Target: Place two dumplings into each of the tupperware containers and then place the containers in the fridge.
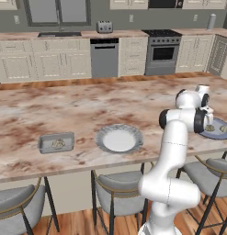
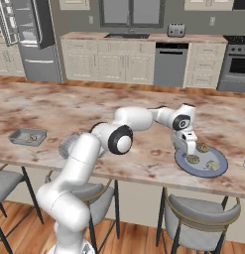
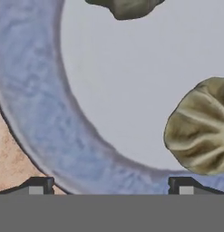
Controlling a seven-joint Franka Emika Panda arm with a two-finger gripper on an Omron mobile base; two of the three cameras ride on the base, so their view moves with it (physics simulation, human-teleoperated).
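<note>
Right base view: fridge (image 2: 32, 39) is seen far left, tall grey metal, door open, white shelves and bins visible. Marbled pink-brown island counter (image 2: 94, 114) is spread across the scene, glossy stone look. Dishwasher (image 2: 169, 64) and oven (image 2: 236, 67) are set in the cream cabinets (image 2: 109, 64) on the far wall; a toaster (image 2: 176, 30) is seen on the far worktop. Grey padded stools (image 2: 198, 216) with dark legs are lined along the near edge.

Round blue-grey plate (image 2: 216, 171) with mottled rim is placed at the right of the counter; three dumplings (image 2: 193, 159) are seen on it, tan-olive, pleated lumps. Gripper (image 2: 190, 147) is held low over the plate's left part, pointing down; in the hand view the fingertips (image 3: 41, 185) are set wide apart with nothing between them, one creased dumpling lying beside the right tip, another at the far edge.

A second, empty round plate (image 1: 119, 138) is seen mid-counter in the left base view, partly blocked by the arm in the right one. One tupperware container (image 1: 56, 142), shallow, grey, rounded corners, is set at the left with dumplings inside, count unclear. A pale edge at the right border may be the other container; it cannot be told.
</note>
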